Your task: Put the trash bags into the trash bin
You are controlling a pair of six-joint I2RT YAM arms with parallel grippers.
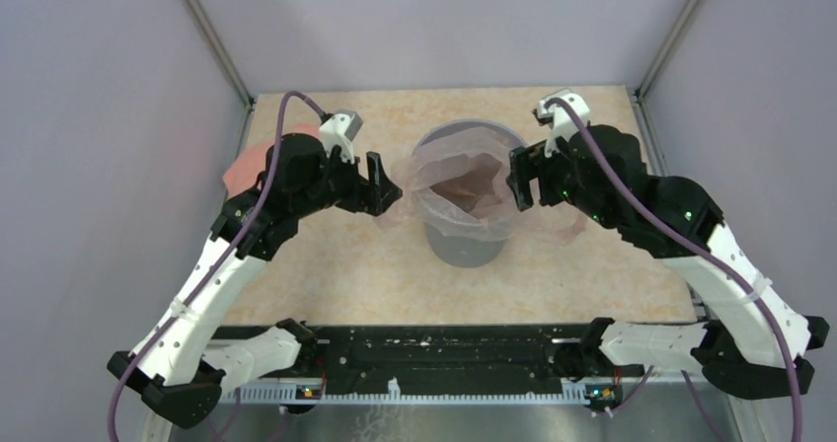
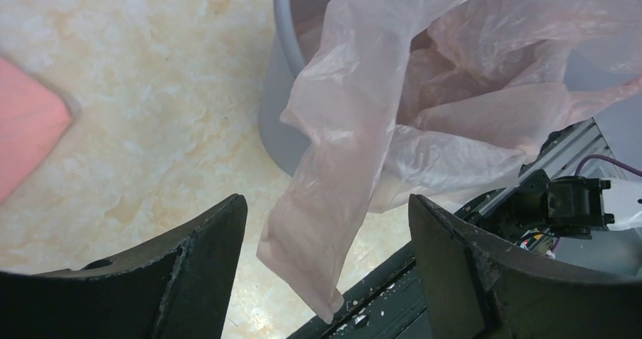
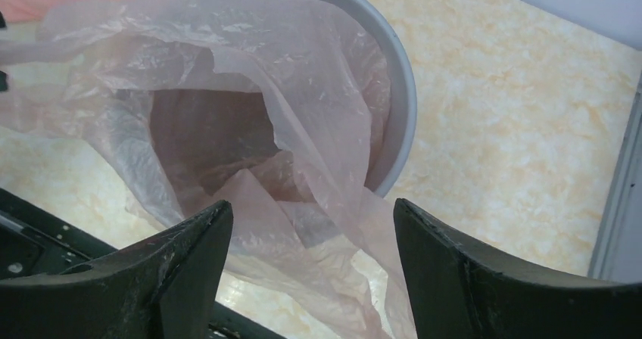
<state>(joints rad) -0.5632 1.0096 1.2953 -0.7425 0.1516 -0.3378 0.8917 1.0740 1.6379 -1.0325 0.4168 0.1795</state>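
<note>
Pale-pink film fills the mouth of the grey bin (image 1: 462, 247), which stands upright near the middle of the marbled table (image 1: 326, 264). The bag (image 1: 464, 181) sits inside the bin with its opening spread wide. Its edges rise above the rim and spill over it on both sides, and a loose flap trails onto the table to the right of the bin.

The left gripper (image 1: 392, 187) hangs just beside the bin's left side, with its jaws spread apart. In the left wrist view a long strip of the bag (image 2: 424, 89) droops down the outside of the bin (image 2: 276, 89) and hangs between the two fingers of the left gripper (image 2: 327, 203), clear of both; nothing is pinched.

The right gripper (image 1: 514, 181) sits close to the bin's right rim, and its jaws are also spread. In the right wrist view the bag (image 3: 227, 89) lines the bin (image 3: 401, 89), with a crumpled fold draped over the near rim and down between the fingers of the right gripper (image 3: 312, 206). The fold lies close to the left finger, and I cannot tell whether they touch; neither finger presses on the film.

A salmon-pink flat thing (image 1: 245, 164) lies on the table behind the left arm, well apart from the bin; its corner (image 2: 26, 127) shows at the left of the left wrist view.
</note>
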